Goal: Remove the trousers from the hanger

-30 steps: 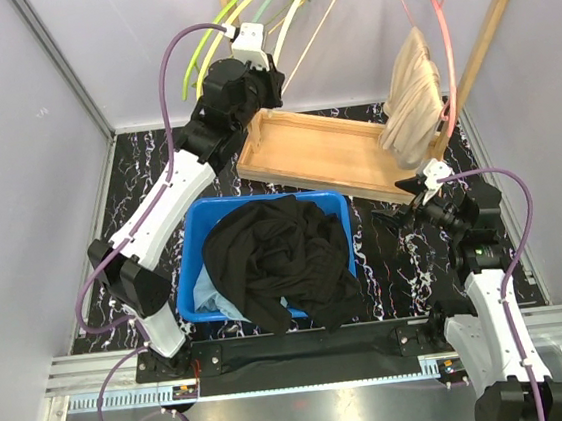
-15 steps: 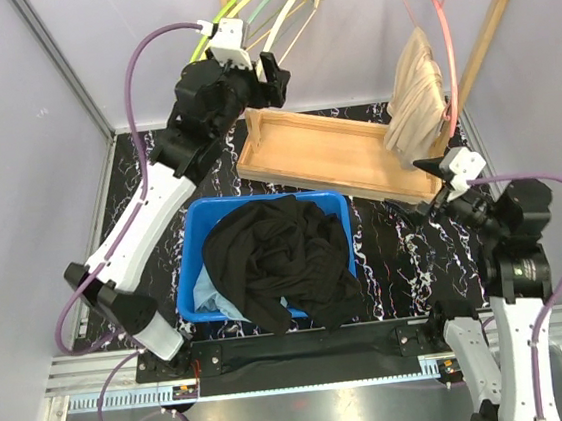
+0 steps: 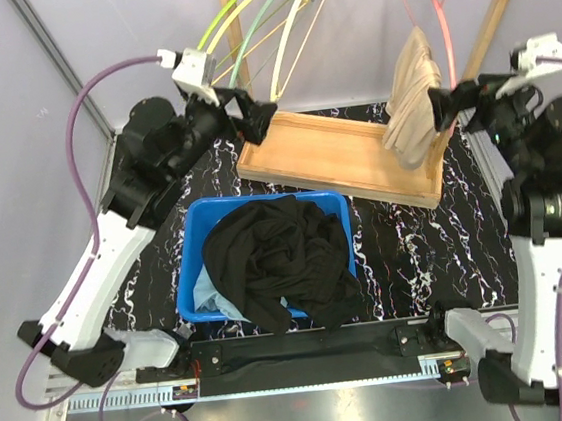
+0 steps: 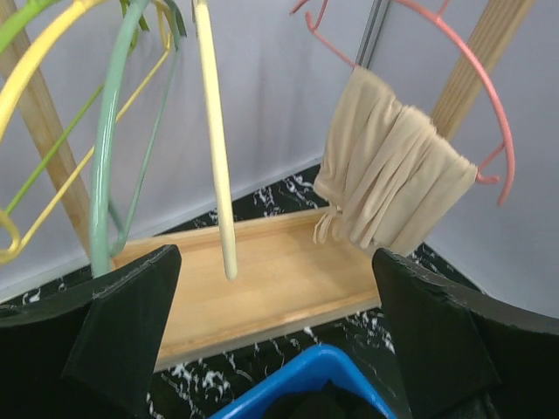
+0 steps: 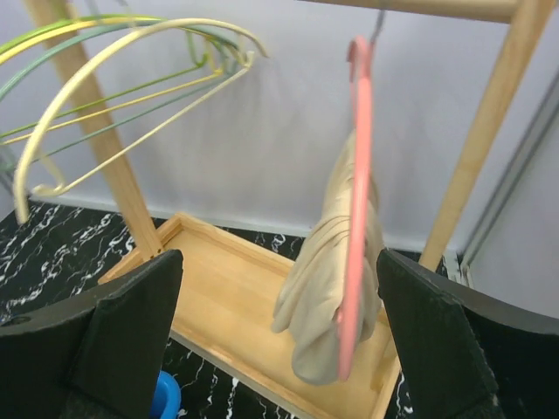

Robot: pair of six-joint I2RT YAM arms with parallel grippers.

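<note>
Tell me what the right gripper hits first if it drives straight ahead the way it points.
Most likely the pink hanger in front of the beige trousers, which hang almost dead ahead of the open right gripper; depth is hard to judge.

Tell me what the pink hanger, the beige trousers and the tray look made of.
Pink hanger: probably plastic, smooth even colour with a slight sheen.
Beige trousers: soft matte cloth, hanging in narrow folds.
Tray: light wood with faint grain, matte finish.

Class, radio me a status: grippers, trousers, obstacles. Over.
Left gripper open, empty. Right gripper open, facing beige trousers, not touching. They hang on pink hanger. Hanger seen between.
</note>
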